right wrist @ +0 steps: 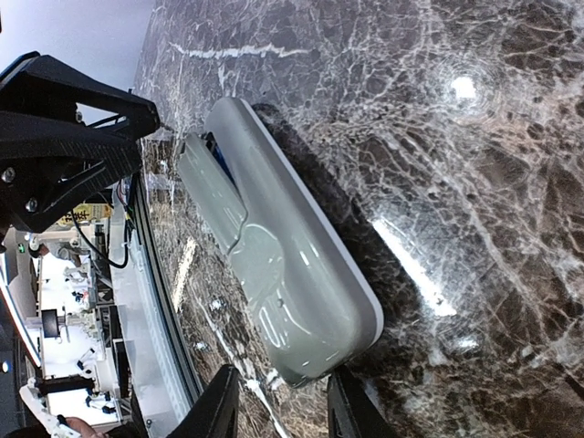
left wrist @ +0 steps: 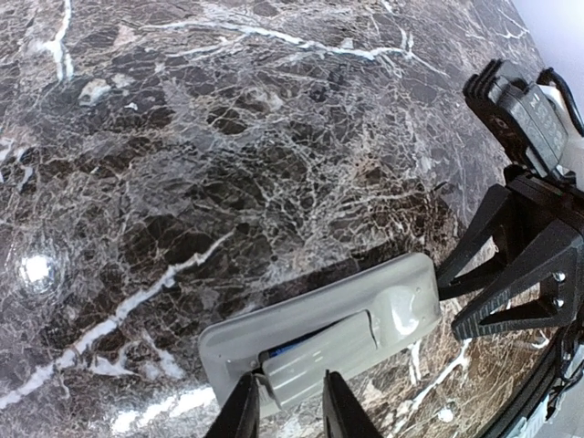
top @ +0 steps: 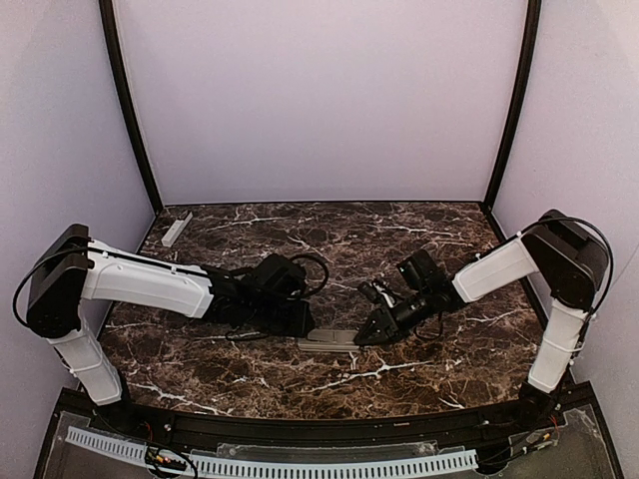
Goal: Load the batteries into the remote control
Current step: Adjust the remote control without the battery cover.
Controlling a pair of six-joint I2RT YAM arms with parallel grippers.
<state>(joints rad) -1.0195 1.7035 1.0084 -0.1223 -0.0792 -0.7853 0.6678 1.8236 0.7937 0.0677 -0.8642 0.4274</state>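
Remote control (top: 329,343) end-to-end between left pincer (left wrist: 287,381) and right pincer (right wrist: 283,374)

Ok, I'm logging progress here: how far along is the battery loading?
Done: at least one blue battery shows inside the remote, which lies back up. In hand: the left gripper straddles the cover, which looks raised rather than flush. The right gripper brackets the other end. Left: seating the cover. Whether a second battery is in is hidden.
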